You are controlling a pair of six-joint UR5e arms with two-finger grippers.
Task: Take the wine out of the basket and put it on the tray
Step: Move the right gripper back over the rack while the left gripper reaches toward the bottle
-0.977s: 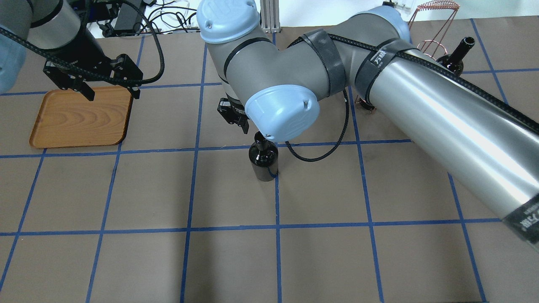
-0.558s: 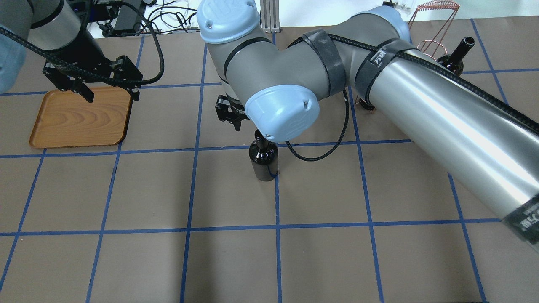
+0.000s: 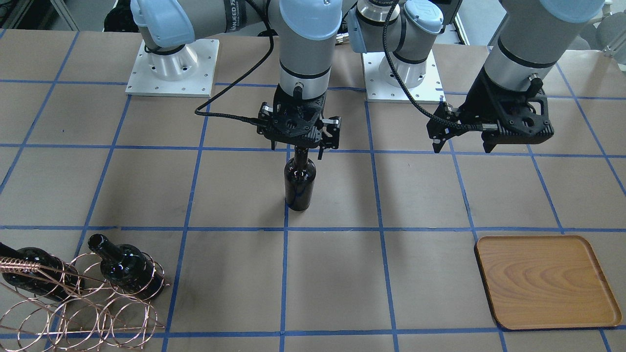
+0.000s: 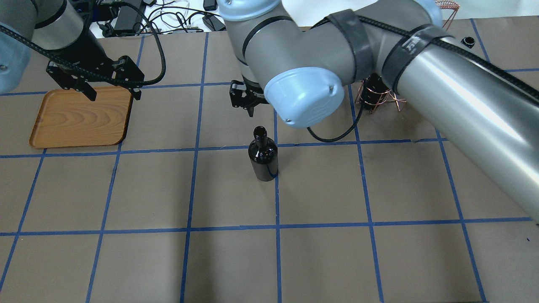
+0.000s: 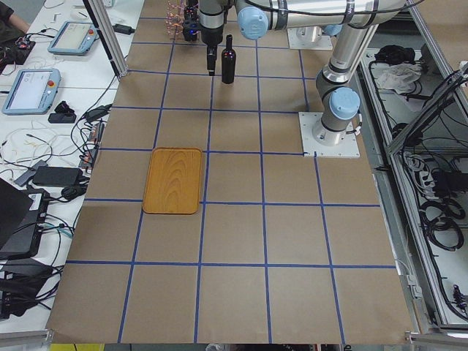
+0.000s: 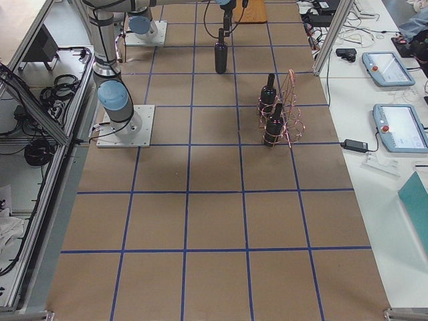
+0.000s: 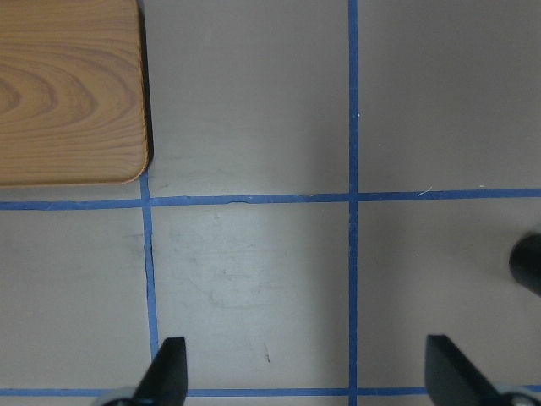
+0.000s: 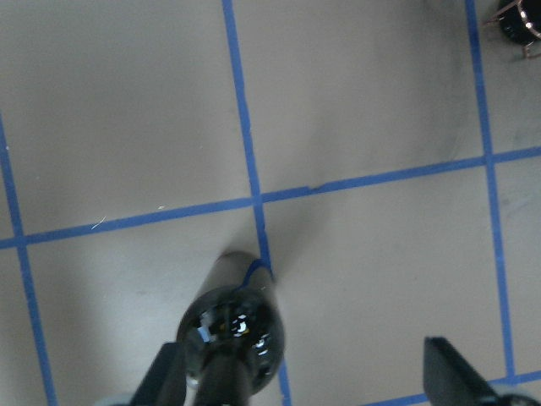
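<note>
Nearest the operators' side, the basket (image 3: 88, 303) holds two other bottles (image 3: 129, 271) lying in its wire loops. Level with it, well apart toward the robot's left, the tray (image 3: 543, 281) shows wood grain from rim to rim. Farther in, the wine (image 3: 300, 183) stands upright on a blue tape line (image 3: 284, 274) mid-table, away from both. Just above its mouth hangs the right gripper (image 3: 297, 149), jaws spread and gripping nothing. The left gripper (image 3: 462, 148), also wide apart and holding nothing, hovers over the table (image 3: 415, 195) beyond the tray.
</note>
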